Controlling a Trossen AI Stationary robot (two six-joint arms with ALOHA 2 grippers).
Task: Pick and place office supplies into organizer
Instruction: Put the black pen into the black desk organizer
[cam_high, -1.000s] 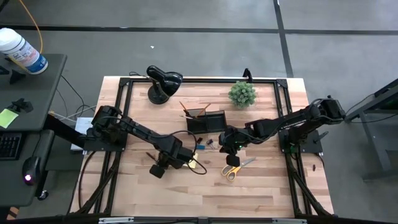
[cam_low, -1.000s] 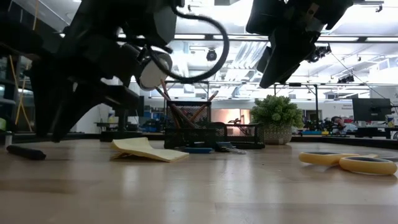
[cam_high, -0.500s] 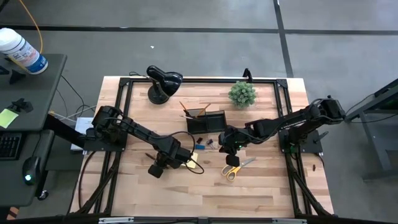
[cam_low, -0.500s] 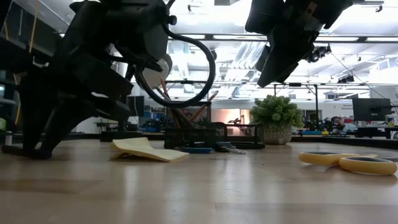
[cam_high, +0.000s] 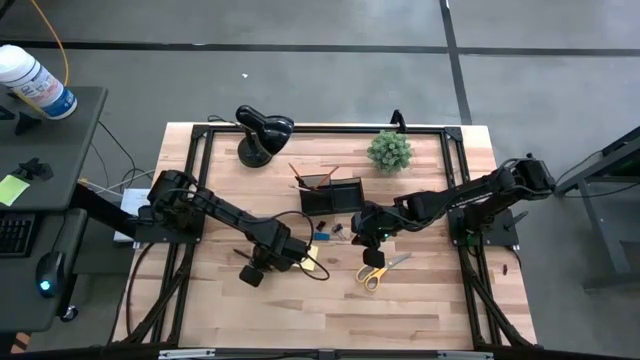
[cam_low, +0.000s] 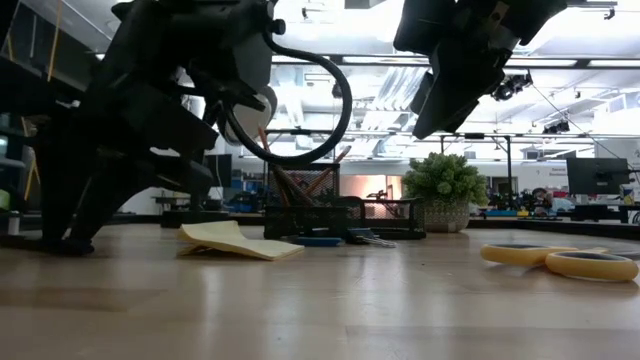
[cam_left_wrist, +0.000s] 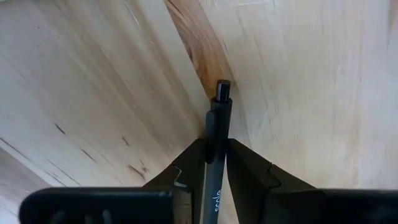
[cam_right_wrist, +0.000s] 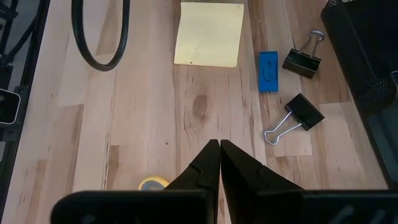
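pen (cam_left_wrist: 214, 158) between part-open fingers of left end effector (cam_left_wrist: 216, 163); barrel lettering partly hidden, unreadable.

Bare table (cam_high: 420, 300) beyond scissors (cam_high: 378, 270)

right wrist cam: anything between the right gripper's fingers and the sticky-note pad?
Nothing. In the right wrist view, bare wood table runs from the shut right gripper to the sticky-note pad; the blue block lies off to the side.
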